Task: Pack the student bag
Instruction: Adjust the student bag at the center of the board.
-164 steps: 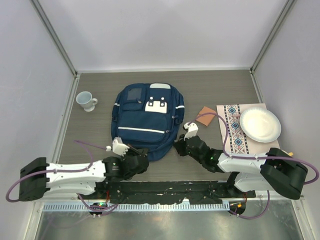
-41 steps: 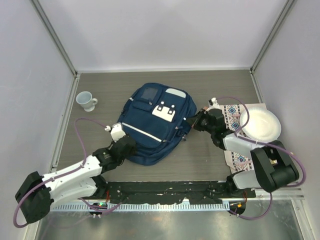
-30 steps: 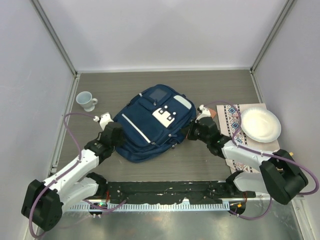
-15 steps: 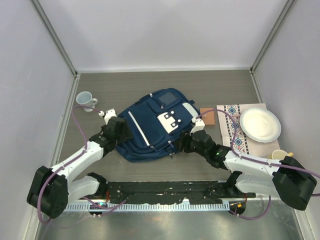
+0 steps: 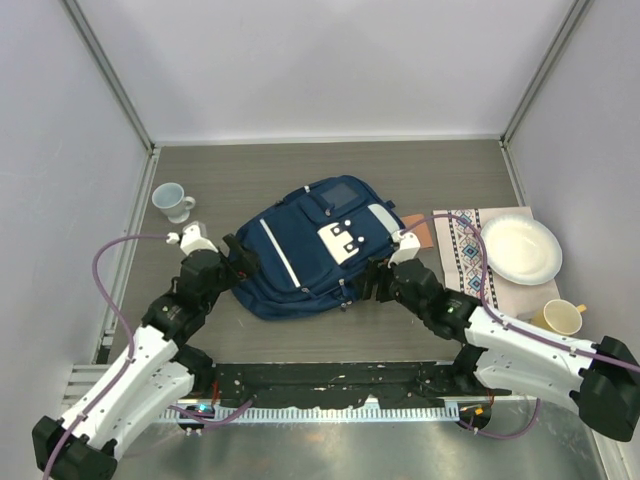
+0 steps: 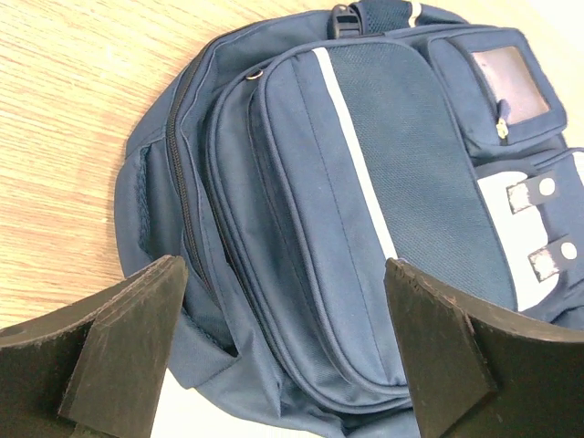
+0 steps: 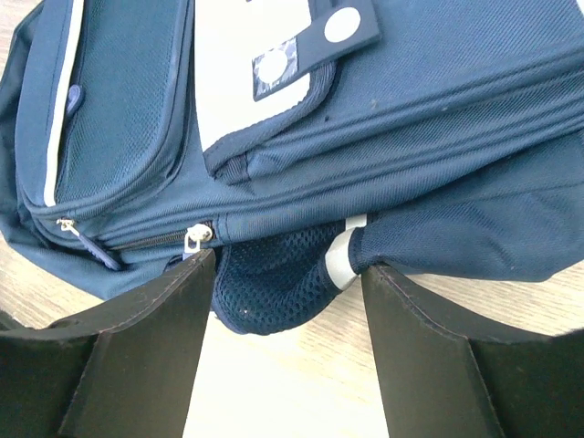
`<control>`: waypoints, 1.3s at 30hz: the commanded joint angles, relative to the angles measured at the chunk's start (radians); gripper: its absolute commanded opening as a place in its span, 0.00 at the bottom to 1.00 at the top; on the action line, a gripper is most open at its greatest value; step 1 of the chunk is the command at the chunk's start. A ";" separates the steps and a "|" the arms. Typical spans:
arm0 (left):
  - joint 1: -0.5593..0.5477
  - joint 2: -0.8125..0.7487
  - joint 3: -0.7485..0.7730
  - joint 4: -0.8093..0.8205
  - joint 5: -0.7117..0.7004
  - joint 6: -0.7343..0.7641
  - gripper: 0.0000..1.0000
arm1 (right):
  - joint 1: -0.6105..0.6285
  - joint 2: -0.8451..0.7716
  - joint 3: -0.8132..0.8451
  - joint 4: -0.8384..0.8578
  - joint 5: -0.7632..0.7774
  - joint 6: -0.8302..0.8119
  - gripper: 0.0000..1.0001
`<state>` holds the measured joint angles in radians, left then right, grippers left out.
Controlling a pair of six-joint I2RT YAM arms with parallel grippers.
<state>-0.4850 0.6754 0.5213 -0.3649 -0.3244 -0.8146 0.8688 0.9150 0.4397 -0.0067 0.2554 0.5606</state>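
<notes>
- The left gripper (image 5: 238, 260) stands wide open and holds nothing. In its wrist view the two dark fingers (image 6: 128, 338) spread to either side of the bottom end of the backpack (image 5: 305, 250). Whether they touch the fabric cannot be told.
- The right gripper (image 5: 377, 281) is also open and empty. Its fingers (image 7: 137, 347) flank a mesh side pocket (image 7: 274, 287) on the backpack's near edge, close to a zip pull (image 7: 194, 239).
- The backpack lies flat on the desk (image 5: 430, 170) between the two grippers, front face up, with its white buckle patch (image 5: 345, 240) showing.
- Its long axis runs roughly left to right on a slant. The bottom end points at the left gripper, and the top end points right and a little farther back, past the right gripper.
- The thin white stripe (image 5: 280, 255) crosses that axis at the end nearer the left gripper.
- Just beyond the right gripper, by the backpack's top, lies a flat brown item (image 5: 418, 231), just beside a patterned placemat (image 5: 462, 255) that carries a white paper plate (image 5: 520, 250).
- A yellow cup (image 5: 560, 318) stands well to the right of the right gripper.
- A white mug (image 5: 172, 200) stands beyond the left gripper, apart from the backpack.
</notes>
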 commanded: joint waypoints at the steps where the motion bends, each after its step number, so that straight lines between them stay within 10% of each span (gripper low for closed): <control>1: -0.003 -0.024 -0.009 -0.054 0.051 -0.035 0.94 | 0.002 -0.025 0.077 0.053 0.111 -0.022 0.71; 20: -0.296 -0.060 -0.174 0.037 -0.013 -0.264 0.94 | 0.006 0.058 0.189 0.178 -0.077 0.059 0.70; 39: -0.322 -0.054 -0.175 0.146 -0.033 -0.274 0.84 | 0.004 0.064 0.240 0.051 -0.128 -0.004 0.70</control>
<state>-0.7948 0.6682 0.3031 -0.2634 -0.3458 -1.0920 0.8684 0.9264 0.6144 0.0563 0.1715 0.6033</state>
